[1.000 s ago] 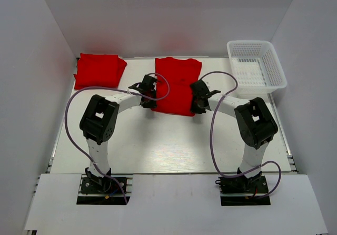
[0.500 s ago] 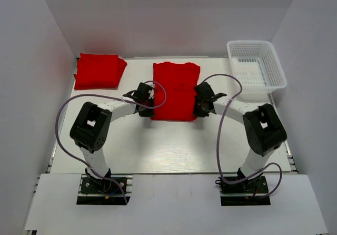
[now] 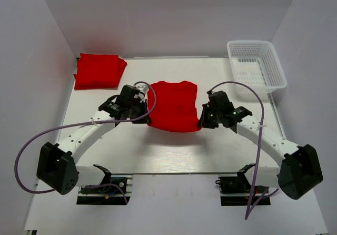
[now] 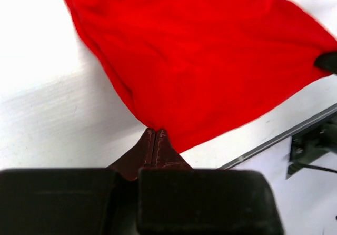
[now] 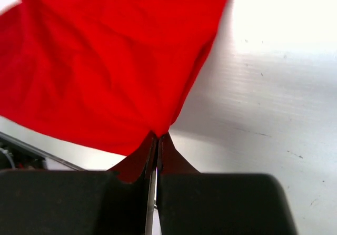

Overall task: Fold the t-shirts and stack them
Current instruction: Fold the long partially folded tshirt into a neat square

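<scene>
In the left wrist view, the red t-shirt [image 4: 210,61] ran off the top and right edges. Its corner vanished between the closed fingers of the left gripper [image 4: 154,140], whose body was a dark blur along the bottom. A small black shape [image 4: 328,62] at the right edge was cut off, with too little showing to name it. The right wrist view lost the cloth at its top and left edges, and the right gripper [image 5: 157,140] likewise hid its pinched corner. From above, the wrist housings covered both sets of fingertips. The layers in the folded red pile [image 3: 99,70] could not be counted.

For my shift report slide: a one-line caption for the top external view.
Left claw and right claw pinch near corners of red t-shirt; folded t-shirt far left, mesh basket far right.
</scene>
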